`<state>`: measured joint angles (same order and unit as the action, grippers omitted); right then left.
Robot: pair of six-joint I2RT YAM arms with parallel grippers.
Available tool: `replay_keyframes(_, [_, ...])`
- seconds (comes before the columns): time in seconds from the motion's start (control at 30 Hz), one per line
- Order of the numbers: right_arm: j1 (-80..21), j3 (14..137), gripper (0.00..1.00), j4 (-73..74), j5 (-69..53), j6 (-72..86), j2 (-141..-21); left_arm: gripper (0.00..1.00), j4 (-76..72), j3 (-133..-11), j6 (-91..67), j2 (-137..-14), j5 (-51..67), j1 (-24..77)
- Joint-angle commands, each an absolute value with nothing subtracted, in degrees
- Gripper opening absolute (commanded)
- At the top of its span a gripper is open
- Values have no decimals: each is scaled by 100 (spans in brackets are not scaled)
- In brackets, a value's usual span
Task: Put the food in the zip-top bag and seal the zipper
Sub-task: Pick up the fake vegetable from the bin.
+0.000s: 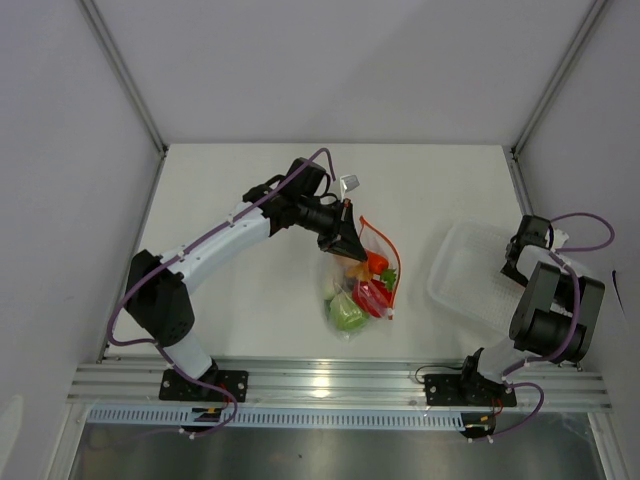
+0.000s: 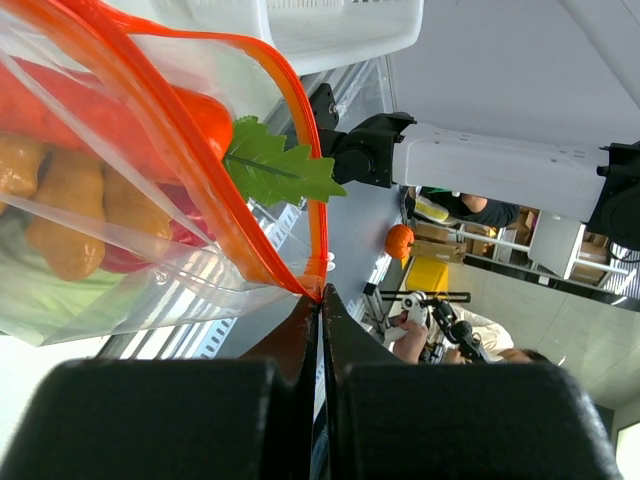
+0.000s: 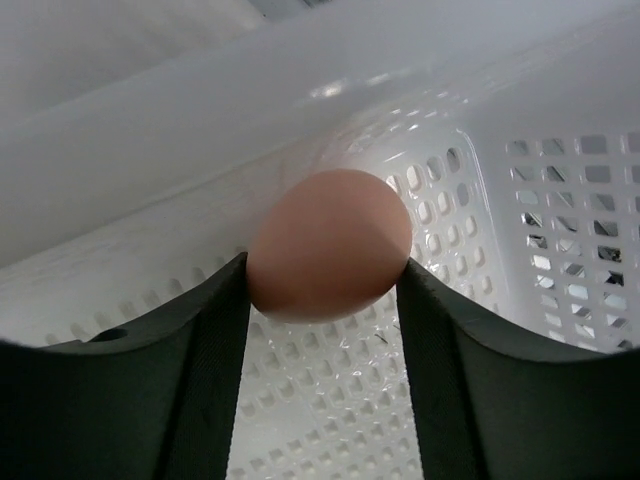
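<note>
The zip-top bag [image 1: 362, 285] lies mid-table with toy food inside: a green round fruit [image 1: 347, 315], a red pepper [image 1: 372, 297] and an orange-yellow lumpy piece [image 1: 355, 270]. My left gripper [image 1: 347, 240] is shut on the far corner of the red-orange zipper [image 2: 285, 120]. In the left wrist view the gripper [image 2: 321, 297] pinches that corner and the two strips spread apart, so the mouth is open. The lumpy piece [image 2: 70, 210] shows through the plastic and a green leaf [image 2: 280, 170] pokes out of the mouth. My right gripper [image 3: 322, 265] is closing on the pink food [image 3: 330, 245] inside the basket.
The white perforated basket [image 1: 468, 285] stands at the right, with my right gripper [image 1: 512, 262] at its far right rim. Its mesh wall [image 3: 560, 220] fills the right wrist view. White enclosure walls stand on both sides and at the back.
</note>
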<state>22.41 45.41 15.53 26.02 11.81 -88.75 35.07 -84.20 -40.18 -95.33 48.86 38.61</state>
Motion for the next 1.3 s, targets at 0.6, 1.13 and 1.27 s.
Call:
replay_keyframes(0.6, [2127, 4711, 66, 1476, 2839, 1134, -8851, 1, 3498, -8649, -3920, -9475, 5080, 3894])
replay_keyframes(1.13, [2092, 5291, 76, 1521, 2751, 879, -9264, 1, 3489, -8763, -3946, -9650, 5168, 3920])
replay_keyframes(1.27, [2101, 5265, 75, 1476, 2733, 853, -9325, 1, 3472, -8736, -3955, -9659, 5168, 3929])
